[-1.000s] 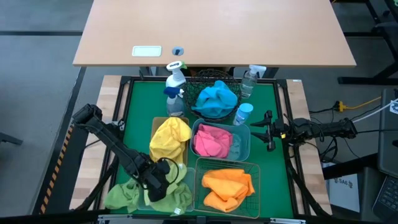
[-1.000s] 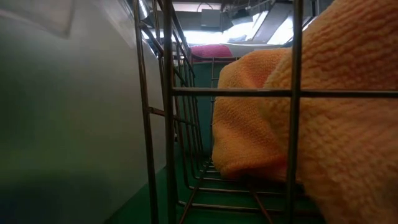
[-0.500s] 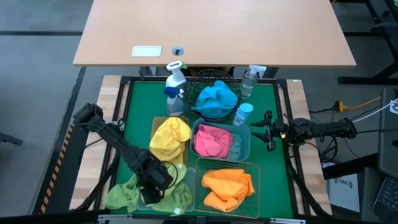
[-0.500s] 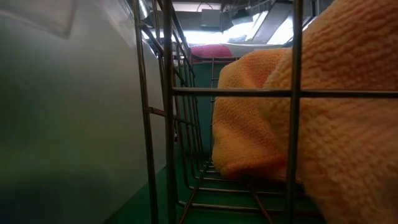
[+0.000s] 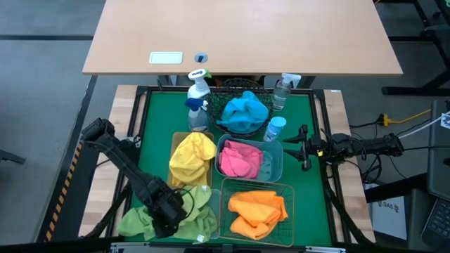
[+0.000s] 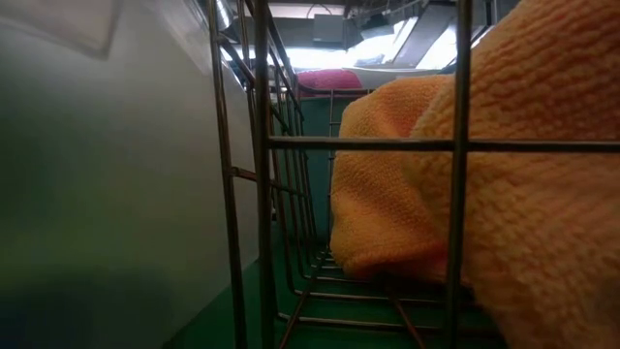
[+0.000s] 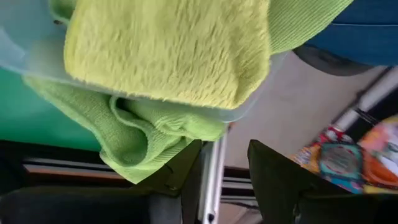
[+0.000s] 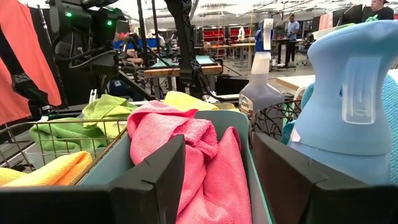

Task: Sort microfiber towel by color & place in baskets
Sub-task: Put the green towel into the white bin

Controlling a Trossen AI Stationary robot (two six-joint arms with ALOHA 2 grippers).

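Now, left gripper [image 5: 166,216]: we have it low over the green towels [image 5: 140,219] at about seven o'clock on the table; from its wrist view the two fingers [image 7: 177,177] stand apart with nothing between them, so we judge it is empty and moving in to grip a green towel.

Green towels: heaped in the pale-green bin [image 7: 37,59], with one lying loose on the mat beside it, so that one may want putting in.

Yellow towels [image 5: 191,156]: in the amber bin, just beside and toward twelve o'clock of the green pile.

Pink towels [image 5: 239,159]: in the teal bin [image 5: 275,163] at the centre.

Orange towels [image 5: 257,209]: in the green wire basket [image 5: 288,204] at five o'clock.

Blue towels [image 5: 245,112]: in the round black basket toward twelve o'clock, among the spray bottles [image 5: 197,95].

Right gripper [image 5: 304,149]: we keep it waiting at three o'clock, fingers spread and empty, facing the teal bin.

Progress: we see only one loose towel, a green one, on the mat, so sorting looks almost finished.
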